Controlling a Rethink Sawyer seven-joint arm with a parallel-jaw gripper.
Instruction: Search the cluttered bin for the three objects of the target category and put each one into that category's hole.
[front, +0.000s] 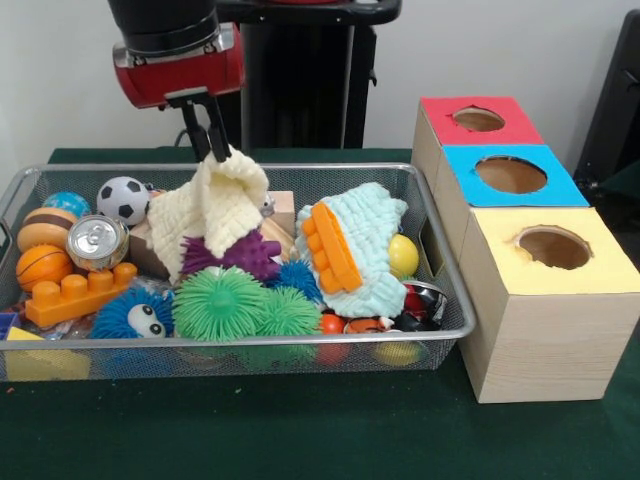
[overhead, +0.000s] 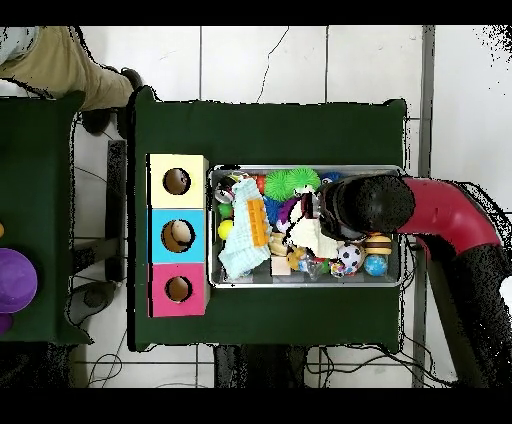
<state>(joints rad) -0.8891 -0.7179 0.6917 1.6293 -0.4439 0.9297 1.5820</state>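
The wire mesh bin (front: 452, 300) lies on the green table, full of toys; it also shows in the overhead view (overhead: 213, 262). My gripper (front: 212, 150) hangs over the bin's back left part, shut on the peak of a cream knitted cloth (front: 210, 215), which is lifted into a tent shape. In the overhead view the arm's head (overhead: 368, 203) covers the gripper, with the cream cloth (overhead: 312, 240) beside it. No rope toy shows; any are hidden under the clutter. The yellow-faced box's hole (front: 553, 246) is nearest the camera, right of the bin (overhead: 177, 181).
A light blue knitted cloth (front: 372, 235) carries an orange brick (front: 333, 245). Green (front: 218, 303), purple (front: 240, 255) and blue (front: 128, 315) spiky balls, a can (front: 97, 241) and a soccer ball (front: 123, 199) fill the bin. Blue-faced (front: 510, 175) and red-faced (front: 478, 119) boxes stand behind. A person's leg (overhead: 60, 65) shows at the overhead view's top left.
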